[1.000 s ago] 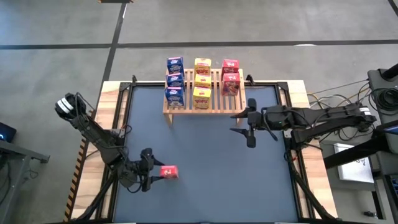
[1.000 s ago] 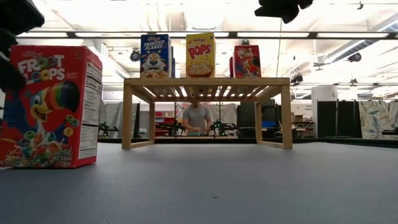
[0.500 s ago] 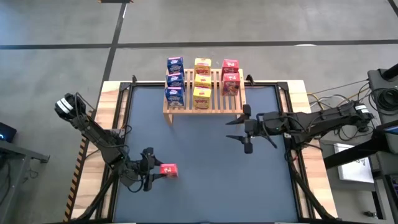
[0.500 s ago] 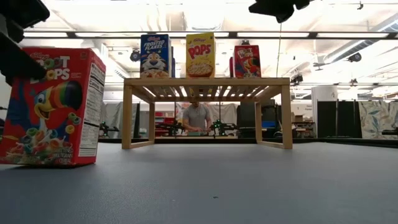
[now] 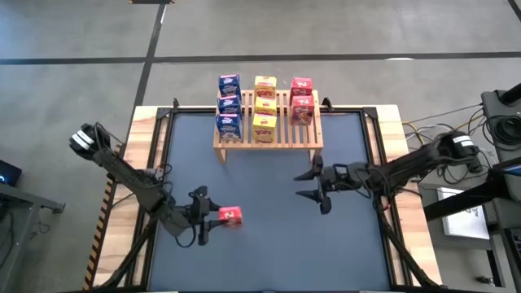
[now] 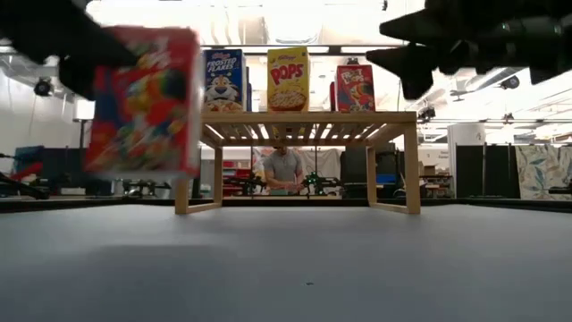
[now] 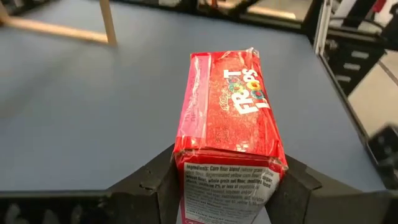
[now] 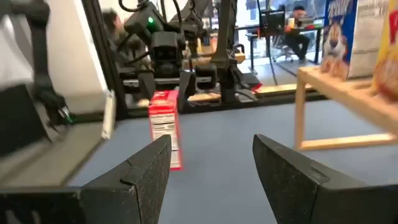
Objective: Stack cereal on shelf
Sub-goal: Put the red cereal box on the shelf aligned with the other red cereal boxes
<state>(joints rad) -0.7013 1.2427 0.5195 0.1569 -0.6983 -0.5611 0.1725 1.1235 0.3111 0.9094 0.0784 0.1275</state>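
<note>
Lifted off the blue mat since a second ago, the small red cardboard cereal box [image 5: 229,215] is hanging clamped in my left pincer [image 5: 203,219], well in front of the light slatted wooden shelf [image 5: 285,135], while my right pincer [image 5: 309,185] is hovering apart nearer that shelf.

A dark blue table mat [image 5: 269,203] covered the wood-edged table [image 5: 391,118]. Beyond it, a person in a grey shirt [image 6: 284,169] stood under ceiling lights [image 6: 268,13].
</note>
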